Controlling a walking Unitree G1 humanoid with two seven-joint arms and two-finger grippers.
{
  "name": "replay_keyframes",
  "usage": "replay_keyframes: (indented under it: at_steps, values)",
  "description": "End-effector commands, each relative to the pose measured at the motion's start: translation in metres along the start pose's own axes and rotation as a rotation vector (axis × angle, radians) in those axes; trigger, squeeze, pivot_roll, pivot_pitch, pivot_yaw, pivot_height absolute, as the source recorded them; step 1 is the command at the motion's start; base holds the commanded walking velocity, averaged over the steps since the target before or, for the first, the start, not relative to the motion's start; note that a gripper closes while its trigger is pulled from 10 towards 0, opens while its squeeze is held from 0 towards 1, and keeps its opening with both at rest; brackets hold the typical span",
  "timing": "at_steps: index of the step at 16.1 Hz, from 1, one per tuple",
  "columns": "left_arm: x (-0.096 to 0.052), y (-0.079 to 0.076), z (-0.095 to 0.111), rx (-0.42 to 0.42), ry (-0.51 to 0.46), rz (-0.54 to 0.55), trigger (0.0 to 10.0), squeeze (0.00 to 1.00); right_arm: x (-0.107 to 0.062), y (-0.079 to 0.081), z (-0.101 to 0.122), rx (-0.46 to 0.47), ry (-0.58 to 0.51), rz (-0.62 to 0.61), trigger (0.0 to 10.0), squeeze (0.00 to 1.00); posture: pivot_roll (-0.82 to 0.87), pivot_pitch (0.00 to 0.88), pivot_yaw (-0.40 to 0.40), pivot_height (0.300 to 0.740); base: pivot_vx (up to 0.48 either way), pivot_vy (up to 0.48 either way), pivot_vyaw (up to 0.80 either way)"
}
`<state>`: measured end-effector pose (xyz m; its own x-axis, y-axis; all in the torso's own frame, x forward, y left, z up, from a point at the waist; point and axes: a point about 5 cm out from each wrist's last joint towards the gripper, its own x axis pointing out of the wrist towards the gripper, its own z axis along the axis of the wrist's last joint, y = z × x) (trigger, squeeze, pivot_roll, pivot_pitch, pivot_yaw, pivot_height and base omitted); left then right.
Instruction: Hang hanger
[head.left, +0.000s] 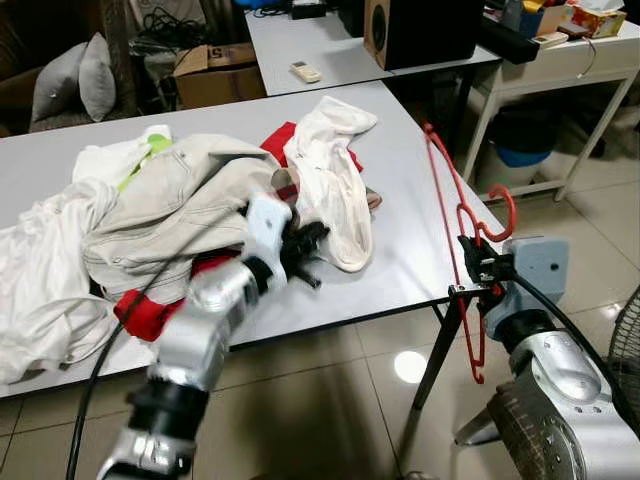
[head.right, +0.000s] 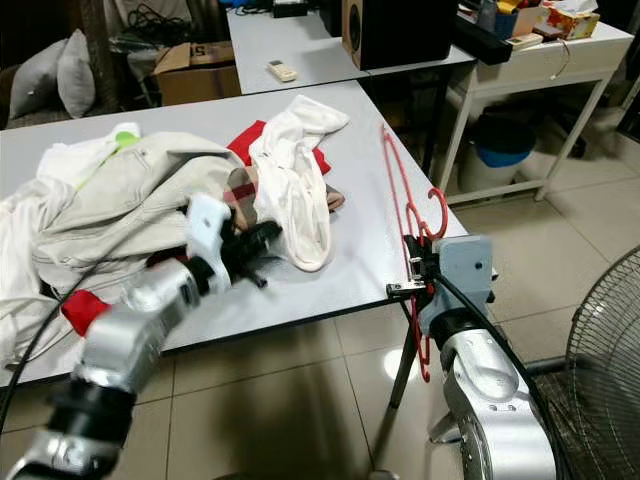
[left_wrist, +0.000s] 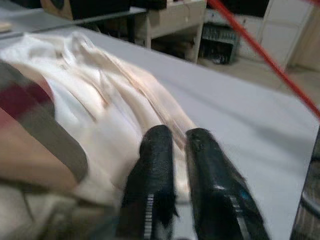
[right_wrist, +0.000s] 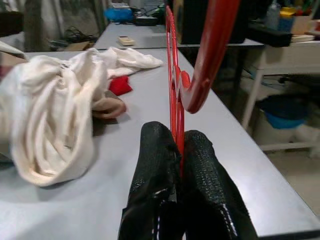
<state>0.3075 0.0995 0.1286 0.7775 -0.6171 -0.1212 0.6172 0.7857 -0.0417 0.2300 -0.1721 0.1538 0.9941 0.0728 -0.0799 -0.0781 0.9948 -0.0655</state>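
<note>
Right hand (head.left: 478, 262) clamped on the red hanger (head.left: 447, 190); left hand (left_wrist: 172, 165) nearly closed, empty.
Hanger's long axis runs forward from the right hand, along the worktop (head.left: 410, 180) edge; the clothes (head.left: 180, 200) lie beside the left hand.

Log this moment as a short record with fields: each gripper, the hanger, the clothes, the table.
right gripper: fingers shut on the red hanger, at the table's right edge
left gripper: fingers nearly together, at the cream garment
red hanger: held upright, part above the table edge, part hanging below it
clothes: beige jacket piled with white and red items
table: grey top, bare near the hanger
</note>
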Motion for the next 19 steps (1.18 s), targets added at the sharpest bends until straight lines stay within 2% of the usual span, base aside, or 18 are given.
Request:
replay_keyframes:
  at_steps: [1,3,8,10,11,13,14,15,17,19]
  values:
    - [-0.001,0.002,-0.003,0.034,0.011,0.026,10.0,1.0,-0.002,0.0,0.0,-0.002,0.003,-0.008,10.0,0.0,-0.1,0.0,0.111,0.74,0.0,0.0,0.0]
    - [0.0,0.005,-0.006,0.105,-0.01,0.126,10.0,1.0,-0.003,0.0,0.001,-0.007,0.005,-0.028,10.0,0.0,-0.12,0.0,0.12,0.74,0.0,0.0,0.0]
    - [0.011,-0.005,-0.02,0.015,0.009,0.099,10.0,1.0,-0.002,0.0,0.0,-0.015,0.01,-0.063,10.0,0.0,-0.14,0.0,0.138,0.74,0.0,0.0,0.0]
    - [0.016,0.003,-0.03,0.061,0.13,0.184,10.0,1.0,-0.001,-0.001,0.001,-0.019,0.005,-0.075,10.0,0.0,-0.15,0.0,0.141,0.74,0.0,0.0,0.0]
    - [0.017,0.004,-0.03,0.043,0.135,0.199,10.0,1.0,-0.001,-0.002,0.002,-0.02,0.005,-0.077,10.0,0.0,-0.15,0.0,0.139,0.74,0.0,0.0,0.0]
    - [0.023,0.0,-0.03,-0.07,0.119,0.2,10.0,1.0,0.0,-0.001,-0.001,-0.024,0.011,-0.081,10.0,0.0,-0.15,0.0,0.131,0.74,0.0,0.0,0.0]
    - [0.026,-0.004,-0.03,-0.136,0.1,0.177,10.0,0.61,0.0,-0.001,0.0,-0.026,0.01,-0.079,10.0,0.0,-0.15,0.0,0.13,0.74,0.0,0.0,0.0]
    - [0.03,-0.009,-0.028,-0.178,0.081,0.153,10.0,0.0,0.0,0.0,0.001,-0.028,0.011,-0.076,10.0,0.0,-0.15,0.0,0.13,0.74,0.0,0.0,0.0]
    - [0.031,-0.012,-0.027,-0.198,0.077,0.136,10.0,0.0,0.0,0.0,0.0,-0.029,0.012,-0.075,10.0,0.0,-0.16,0.0,0.128,0.74,0.0,0.0,0.0]
    - [0.031,-0.01,-0.034,-0.147,0.123,0.174,10.0,0.0,0.0,0.001,0.0,-0.032,0.014,-0.07,10.0,0.0,-0.15,0.0,0.125,0.74,0.0,0.0,0.0]
